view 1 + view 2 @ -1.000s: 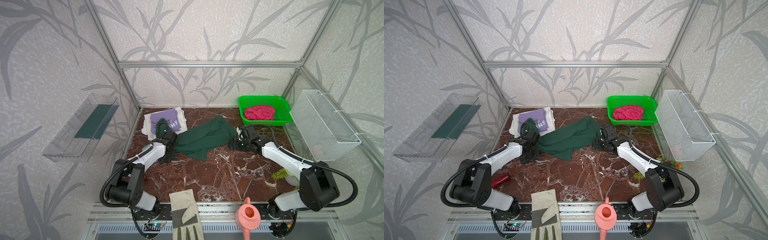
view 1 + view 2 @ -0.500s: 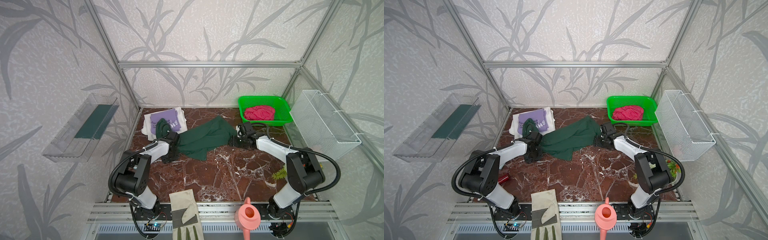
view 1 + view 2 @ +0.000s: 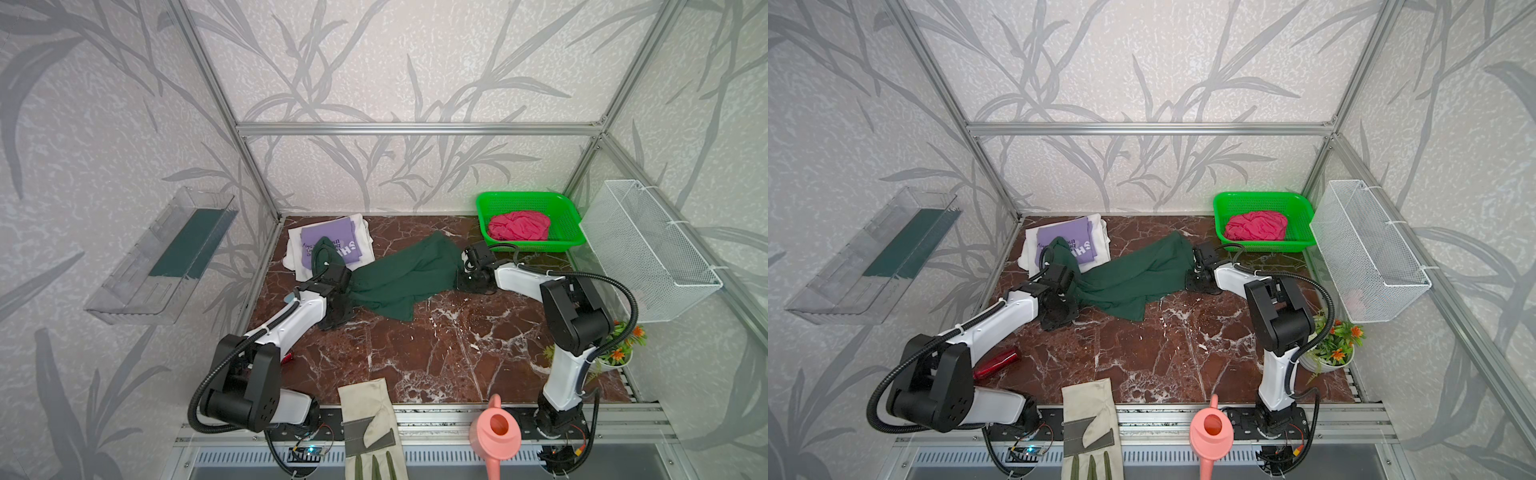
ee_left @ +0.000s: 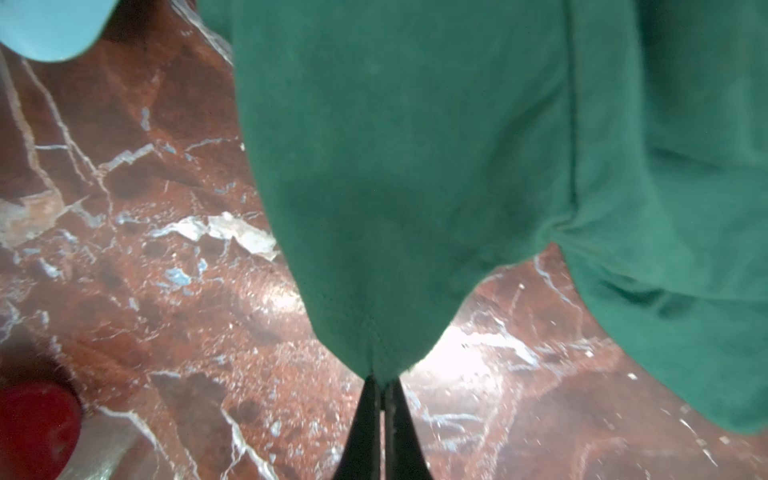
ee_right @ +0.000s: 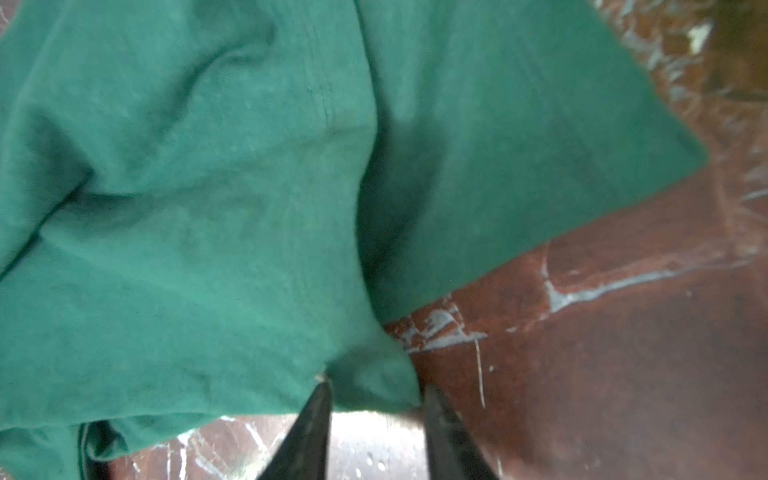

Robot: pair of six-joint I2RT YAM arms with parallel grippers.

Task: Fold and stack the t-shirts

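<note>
Dark green cotton t-shirt [image 3: 395, 274] lay crumpled across the red-brown marble surface [image 3: 436, 353], from ten to one o'clock. Your left fingers [image 4: 365, 415] had just pinched its corner; your right fingers [image 5: 307, 436], narrowing, still straddled the other end, so lifting looked premature.

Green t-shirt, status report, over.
Left end effector shut on green t-shirt. Right end effector open, straddling its edge. One end overlaps lilac t-shirt.
</note>
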